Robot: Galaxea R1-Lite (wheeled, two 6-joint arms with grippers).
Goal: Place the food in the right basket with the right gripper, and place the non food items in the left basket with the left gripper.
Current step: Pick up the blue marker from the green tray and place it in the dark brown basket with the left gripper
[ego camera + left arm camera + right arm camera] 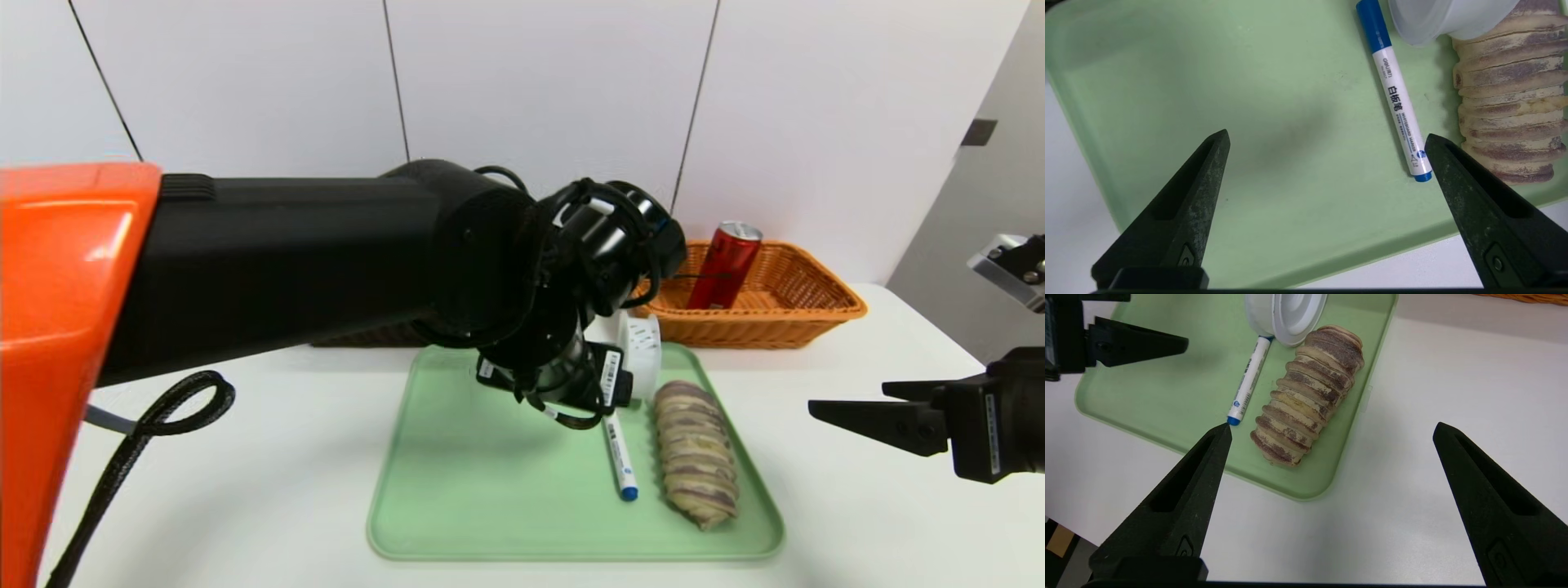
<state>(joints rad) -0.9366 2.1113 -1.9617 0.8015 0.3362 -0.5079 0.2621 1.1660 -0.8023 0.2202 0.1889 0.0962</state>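
On the green tray [490, 490] lie a blue-and-white whiteboard marker [620, 453], a striped brown bread roll [696, 453] to its right, and a white plastic tub [641, 351] tipped on its side behind them. My left gripper [1327, 135] hovers open over the bare middle of the tray, the marker's [1398, 98] end close to one fingertip. Off the tray's right side, over the table, my right gripper [849, 400] hangs open and holds nothing; the roll [1306, 396] lies ahead of it. The right basket [784, 318] holds a red can [725, 265].
My left arm crosses the view and hides most of the left basket [367, 336]; only a dark strip of it shows under the arm. A black cable [163, 408] loops over the table at the left. White table surrounds the tray.
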